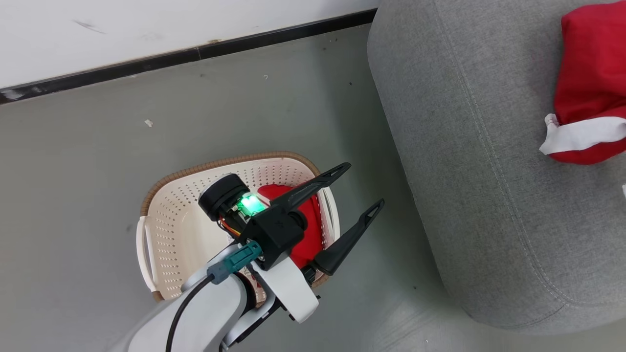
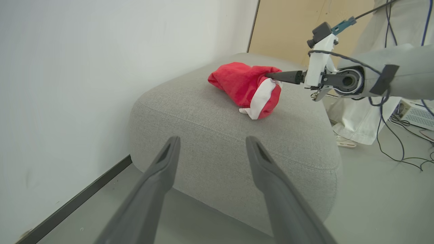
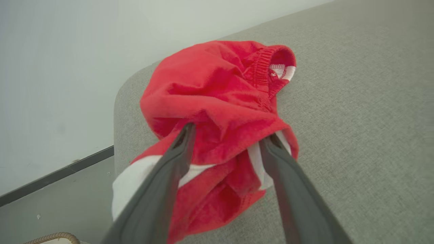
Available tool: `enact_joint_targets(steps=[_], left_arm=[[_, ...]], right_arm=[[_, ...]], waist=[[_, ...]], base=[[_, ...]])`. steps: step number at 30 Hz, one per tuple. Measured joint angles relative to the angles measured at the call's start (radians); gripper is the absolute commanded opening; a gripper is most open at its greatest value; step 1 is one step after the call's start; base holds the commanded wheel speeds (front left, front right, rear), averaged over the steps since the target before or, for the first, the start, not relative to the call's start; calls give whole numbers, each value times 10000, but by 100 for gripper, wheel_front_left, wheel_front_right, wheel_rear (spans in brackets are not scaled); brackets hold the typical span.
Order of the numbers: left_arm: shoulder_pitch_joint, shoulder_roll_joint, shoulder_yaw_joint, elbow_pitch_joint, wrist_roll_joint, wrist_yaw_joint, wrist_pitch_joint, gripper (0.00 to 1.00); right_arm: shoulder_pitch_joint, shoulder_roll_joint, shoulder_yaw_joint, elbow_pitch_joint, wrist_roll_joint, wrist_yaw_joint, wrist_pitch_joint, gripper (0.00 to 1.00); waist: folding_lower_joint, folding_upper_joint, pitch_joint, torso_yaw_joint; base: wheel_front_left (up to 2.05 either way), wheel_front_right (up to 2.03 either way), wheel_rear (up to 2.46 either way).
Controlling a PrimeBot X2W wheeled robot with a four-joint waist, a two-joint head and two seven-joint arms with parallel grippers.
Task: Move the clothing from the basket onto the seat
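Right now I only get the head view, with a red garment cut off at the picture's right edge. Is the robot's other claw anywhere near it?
Observer: Yes. The right gripper stands open, straddling a bunched fold of the red garment.
Operator: Is that garment fully on the sofa?
Observer: Yes. In the left wrist view it lies wholly on the sofa top, back from the rounded edges.
Operator: Is anybody else around?
Observer: A person in pale clothes stands just beyond the sofa.
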State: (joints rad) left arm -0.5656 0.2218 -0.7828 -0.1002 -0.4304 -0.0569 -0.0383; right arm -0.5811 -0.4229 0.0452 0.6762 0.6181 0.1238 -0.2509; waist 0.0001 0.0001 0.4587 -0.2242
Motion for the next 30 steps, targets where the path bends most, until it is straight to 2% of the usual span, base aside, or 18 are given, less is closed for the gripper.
enact_joint_targets(steps=[7,18,21,23,30], left_arm=[[6,33,261,280,-88,0,-293,100],[187,128,723,665,-270,19,-861,100],[373,245,989,853,-307,130,-1041,100],[520,353,1350,1045,-362,385,-1321,100],[1079,462,2111,1532,-581,951,-1695,100]], right_arm=[[572,-23,-341,-1001,-357,0,-2,100],[2358,96,-600,-2550,-1206,0,-2,100],[2503,92,-759,-3143,-1423,-2,-4,100],[2500,35,-692,-3662,-2136,-2,-10,100],[2448,224,-303,-4727,-2993,-2,-13,100]], waist=[[1,0,-152,-166],[0,0,-594,-456],[0,0,-749,-526],[1,0,-922,-577],[0,0,-1362,-571]], base=[[0,0,0],[0,0,0],[0,0,0],[0,0,0],[0,0,0]])
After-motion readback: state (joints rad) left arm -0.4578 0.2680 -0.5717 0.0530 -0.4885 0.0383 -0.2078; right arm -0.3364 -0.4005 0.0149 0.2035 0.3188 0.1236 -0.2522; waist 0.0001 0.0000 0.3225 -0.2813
